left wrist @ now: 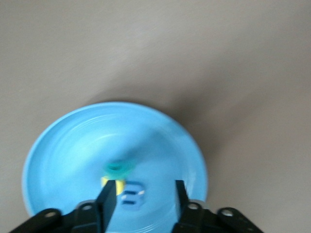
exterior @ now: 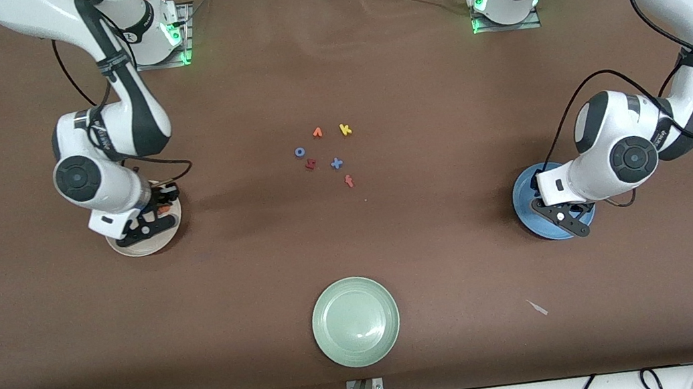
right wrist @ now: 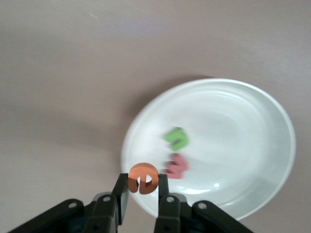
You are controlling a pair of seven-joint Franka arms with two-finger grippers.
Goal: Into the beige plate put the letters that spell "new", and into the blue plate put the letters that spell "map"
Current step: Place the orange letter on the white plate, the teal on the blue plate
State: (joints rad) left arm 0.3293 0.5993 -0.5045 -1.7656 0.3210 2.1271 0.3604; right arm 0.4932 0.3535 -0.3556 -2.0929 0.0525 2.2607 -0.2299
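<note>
Brown, matte sheeting covers the bench, and three round, shallow, glossy plates rest on it. Toward the right arm's end sits the beige plate; toward the left arm's end, the blue plate; nearest the front camera, a pale green plate.

Over the beige plate's rim hangs the right gripper, its jaws closed on the orange e, a small round foam letter pinched by its sides. Already lying in that plate are the green n and the pinkish-red w, close together (both soft-edged and blurred in the right wrist view).

Low over the blue plate is the left gripper, its jaws standing apart and gripping nothing. Between them, flat on the plate's smooth floor, lies the blue m, a blocky foam piece. Just beside it are the yellow a, partly hidden by one finger, and the teal p, touching or overlapping the yellow one.

Mid-bench, well apart from every plate, a loose cluster of foam letters lies flat: an orange v, a yellow k, a blue o shaped like a ring, a dark red letter, a blue x and a reddish-orange letter nearest the front camera. A pale sliver of scrap lies toward the left arm's end, nearer the front camera than the blue plate.
</note>
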